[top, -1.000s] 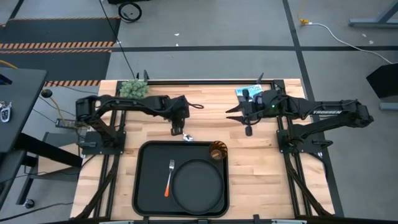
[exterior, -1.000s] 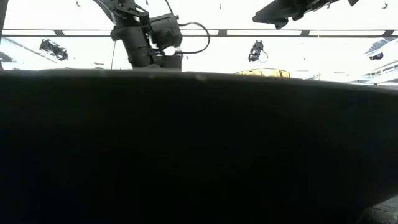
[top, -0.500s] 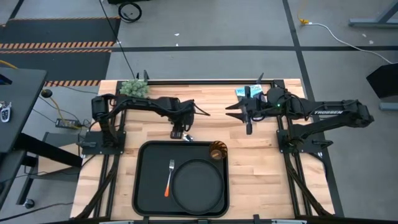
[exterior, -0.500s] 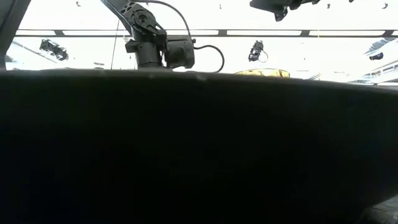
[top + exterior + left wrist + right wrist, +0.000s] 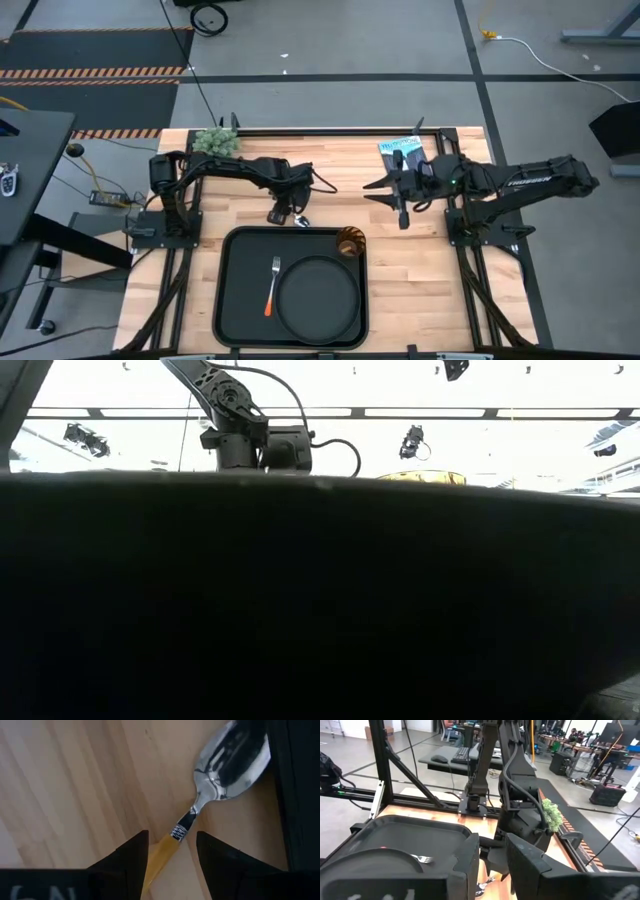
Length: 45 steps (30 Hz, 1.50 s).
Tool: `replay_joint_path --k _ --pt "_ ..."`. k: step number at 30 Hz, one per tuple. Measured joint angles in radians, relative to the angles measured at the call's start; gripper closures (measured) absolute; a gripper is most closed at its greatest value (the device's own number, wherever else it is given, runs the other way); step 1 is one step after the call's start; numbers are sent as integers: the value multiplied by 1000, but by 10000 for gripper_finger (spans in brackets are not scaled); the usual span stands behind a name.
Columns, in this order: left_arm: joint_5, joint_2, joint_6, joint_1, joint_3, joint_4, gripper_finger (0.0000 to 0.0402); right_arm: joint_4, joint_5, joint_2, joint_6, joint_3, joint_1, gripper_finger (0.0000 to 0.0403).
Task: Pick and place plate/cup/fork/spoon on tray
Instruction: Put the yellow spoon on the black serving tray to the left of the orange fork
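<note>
On pale wood (grey floor beyond), left fingers [image 5: 131,860] straddle the spoon [image 5: 220,765], unclosed; right fingers [image 5: 492,865] apart.

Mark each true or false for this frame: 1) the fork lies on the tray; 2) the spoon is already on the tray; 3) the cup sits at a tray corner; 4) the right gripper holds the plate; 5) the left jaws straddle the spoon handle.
1) True: the fork lies on the tray, beside the plate.
2) False: the spoon lies on the wooden table, just outside the tray's edge.
3) True: the cup stands in a tray corner.
4) False: the right gripper hangs over the table, away from the plate.
5) True: the left gripper has its jaws either side of the orange handle.
</note>
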Motion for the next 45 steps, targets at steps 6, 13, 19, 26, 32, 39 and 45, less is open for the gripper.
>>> replay_joint_path --k 6,13,19,26,32,39,45 --pt "0 0 40 1 0 1 226 0 17 0 0 0 25 300" --pt "-14 32 93 2 0 -1 226 1 18 0 15 0 26 300" --pt "-65 64 110 -3 5 -2 227 0 18 0 18 0 26 300" --pt "-66 62 123 -8 3 -17 273 3 18 0 17 0 26 300" --pt "-66 61 155 -9 2 -26 336 3 18 0 16 0 26 300" --pt "-88 61 47 -7 2 -39 345 2 16 0 16 0 26 300" --pt "-100 58 -162 -14 1 -45 338 8 15 0 13 0 26 300"
